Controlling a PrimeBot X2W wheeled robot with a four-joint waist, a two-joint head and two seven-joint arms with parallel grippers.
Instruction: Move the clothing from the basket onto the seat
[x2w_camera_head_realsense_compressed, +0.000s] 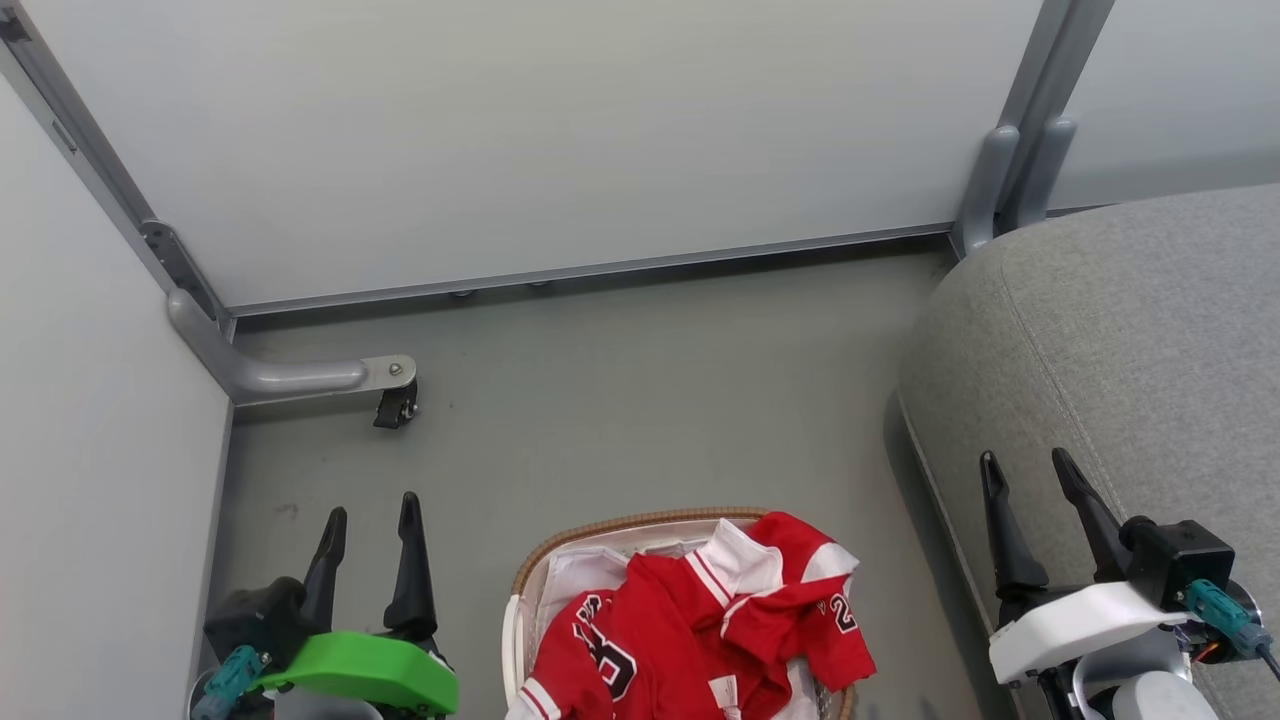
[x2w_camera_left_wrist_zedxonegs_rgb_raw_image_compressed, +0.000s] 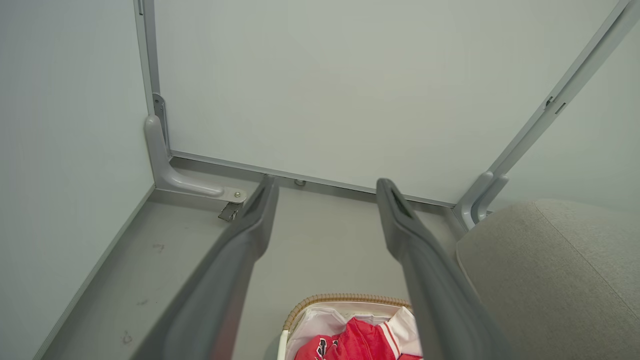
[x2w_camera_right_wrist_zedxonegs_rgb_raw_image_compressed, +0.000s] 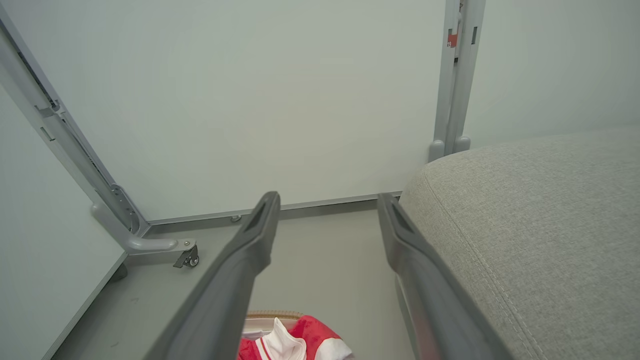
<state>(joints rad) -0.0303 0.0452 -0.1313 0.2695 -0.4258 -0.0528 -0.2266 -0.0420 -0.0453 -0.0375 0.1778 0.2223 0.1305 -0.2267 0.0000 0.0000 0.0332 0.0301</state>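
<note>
Red clothing (x2w_camera_head_realsense_compressed: 700, 620) with white trim and black numerals lies bunched in the basket (x2w_camera_head_realsense_compressed: 640, 525), which stands on the floor at the bottom centre of the head view. The clothing (x2w_camera_left_wrist_zedxonegs_rgb_raw_image_compressed: 360, 342) and basket rim (x2w_camera_left_wrist_zedxonegs_rgb_raw_image_compressed: 340, 299) also peek in low in the left wrist view, and the clothing (x2w_camera_right_wrist_zedxonegs_rgb_raw_image_compressed: 300, 342) low in the right wrist view. The grey seat (x2w_camera_head_realsense_compressed: 1130, 340) fills the right side. My left gripper (x2w_camera_head_realsense_compressed: 372, 515) hangs open left of the basket, holding nothing. Over the seat's left edge my right gripper (x2w_camera_head_realsense_compressed: 1030, 470) is open and empty too.
Pale partition panels (x2w_camera_head_realsense_compressed: 560, 140) wall in the back and left. A grey metal foot with a small caster (x2w_camera_head_realsense_compressed: 395, 405) juts onto the floor at the back left. Bare grey floor (x2w_camera_head_realsense_compressed: 640, 400) lies between the basket and the back panel.
</note>
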